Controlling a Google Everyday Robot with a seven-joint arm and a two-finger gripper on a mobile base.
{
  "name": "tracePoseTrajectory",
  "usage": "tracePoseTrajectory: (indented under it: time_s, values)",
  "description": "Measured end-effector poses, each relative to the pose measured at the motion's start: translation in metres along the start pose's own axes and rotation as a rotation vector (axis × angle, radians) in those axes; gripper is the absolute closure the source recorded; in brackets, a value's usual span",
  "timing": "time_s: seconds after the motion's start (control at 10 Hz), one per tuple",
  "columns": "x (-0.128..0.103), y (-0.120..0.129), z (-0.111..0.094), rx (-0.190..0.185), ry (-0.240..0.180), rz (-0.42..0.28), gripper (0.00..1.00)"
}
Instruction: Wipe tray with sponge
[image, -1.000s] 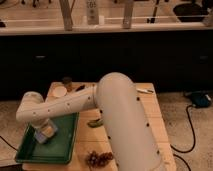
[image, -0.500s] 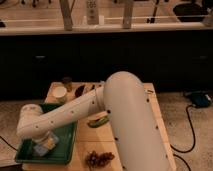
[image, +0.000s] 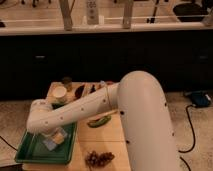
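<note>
The green tray (image: 31, 150) lies at the front left of the wooden table. My gripper (image: 52, 136) hangs from the white arm's wrist, low over the middle of the tray. It is shut on the sponge (image: 57, 139), a pale yellow block with a light face, which is pressed down on the tray's bottom. The wrist hides most of the gripper.
A green-yellow banana (image: 100, 120) lies just right of the tray. A dark bunch of grapes (image: 98, 158) sits at the table's front edge. A white cup (image: 59, 93), a can (image: 66, 82) and small dark items stand at the back. My big white arm (image: 142, 115) covers the table's right side.
The gripper and the sponge have moved within the tray, first toward the front, then a little to the right. The arm's elbow has swung with them.
</note>
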Motion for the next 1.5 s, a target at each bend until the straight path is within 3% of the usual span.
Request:
tracePoseTrajectory:
  time_s: [0.1,0.3,0.5,0.7,0.9,1.1,1.3,1.5]
  values:
    - [0.021,-0.017,-0.001,-0.003,0.017,0.015,0.99]
    - [0.034,-0.04,0.0,-0.006,0.017,0.016,0.99]
    - [0.025,-0.061,0.006,-0.016,0.005,-0.022,0.99]
    - [-0.01,-0.078,0.014,-0.019,-0.019,-0.1,0.99]
    - [-0.041,-0.069,0.018,-0.029,-0.032,-0.159,0.99]
    - [-0.066,-0.043,0.019,-0.03,-0.045,-0.193,0.99]
    - [-0.06,-0.022,0.019,-0.032,-0.044,-0.172,0.99]
    - [-0.03,0.008,0.015,-0.032,-0.032,-0.124,0.99]
